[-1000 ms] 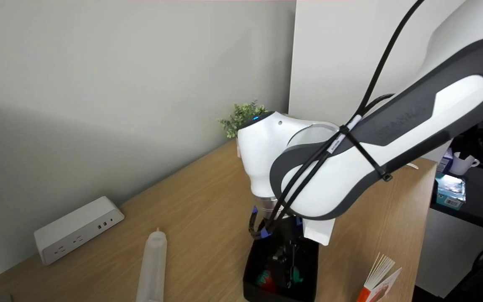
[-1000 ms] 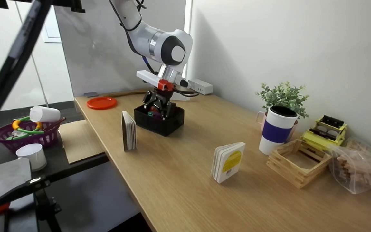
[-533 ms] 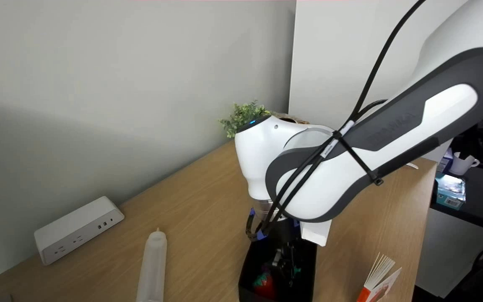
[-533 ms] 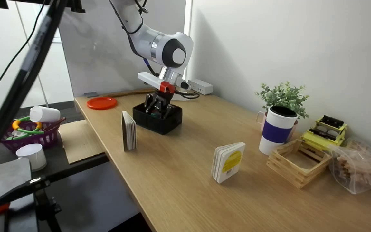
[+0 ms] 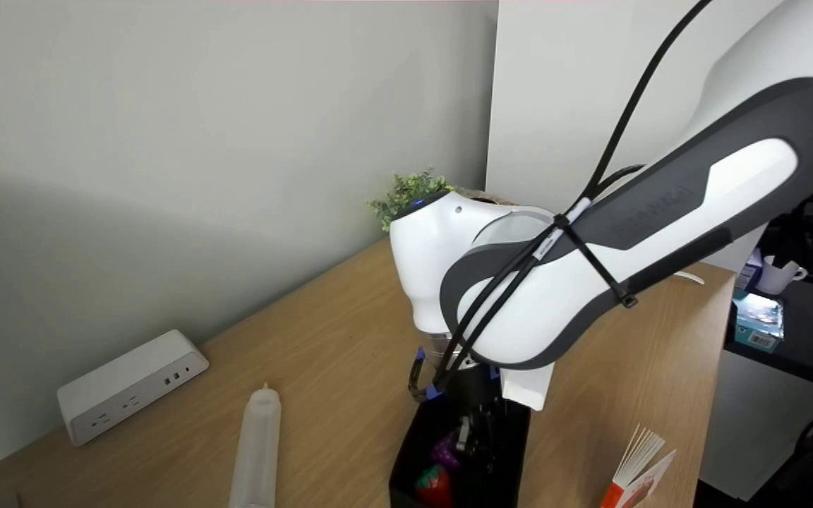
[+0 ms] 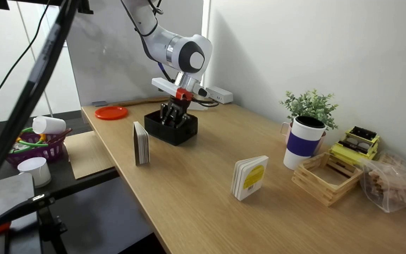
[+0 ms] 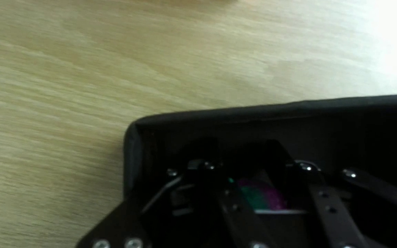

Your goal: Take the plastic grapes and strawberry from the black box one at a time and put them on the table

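Observation:
The black box [image 6: 166, 133] rests on the wooden table [image 6: 196, 197], and my gripper [image 6: 174, 121] reaches down into it. Purple and green plastic grapes [image 7: 275, 197] show between the gripper's fingers in the wrist view. There the gripper [image 7: 245, 148] is drawn in around the cluster, though darkness hides where the pads touch. In an exterior view the plastic grapes [image 5: 446, 451] bulge out beside the gripper, low inside the box. The red strawberry [image 5: 436, 487] lies in the box close to them; it is hidden in the wrist view.
A board book [image 6: 141, 144] stands near the box, with an orange-red plate [image 6: 111, 113] behind. Another board book [image 6: 249, 177], a tumbler [image 6: 303, 143] and a wooden crate [image 6: 326, 178] are farther along. A squeeze bottle [image 5: 257, 451] and a white socket unit [image 5: 133, 384] also occupy the table.
The gripper's jaws have come together inside the box. Arm and box have shifted slightly. More of the purple cluster and the strawberry now shows beside the gripper.

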`<state>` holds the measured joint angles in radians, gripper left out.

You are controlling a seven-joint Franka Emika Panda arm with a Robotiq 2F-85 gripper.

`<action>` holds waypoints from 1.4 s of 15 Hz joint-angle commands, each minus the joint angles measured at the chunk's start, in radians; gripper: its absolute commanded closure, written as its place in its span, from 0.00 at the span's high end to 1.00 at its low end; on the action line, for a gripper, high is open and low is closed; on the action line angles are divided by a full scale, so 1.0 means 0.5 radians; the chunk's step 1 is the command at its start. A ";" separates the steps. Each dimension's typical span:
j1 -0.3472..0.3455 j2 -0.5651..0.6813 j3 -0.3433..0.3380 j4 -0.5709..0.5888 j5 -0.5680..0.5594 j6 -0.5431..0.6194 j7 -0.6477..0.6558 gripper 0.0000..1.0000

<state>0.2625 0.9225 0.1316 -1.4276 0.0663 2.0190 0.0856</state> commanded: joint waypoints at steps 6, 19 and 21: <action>0.051 -0.020 -0.001 -0.007 -0.044 -0.013 0.034 0.12; 0.206 -0.143 -0.064 -0.046 -0.236 -0.022 0.346 0.12; 0.223 -0.170 -0.073 -0.061 -0.260 -0.017 0.390 0.12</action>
<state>0.3493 0.8824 0.1182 -1.4213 -0.0406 2.0147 0.2436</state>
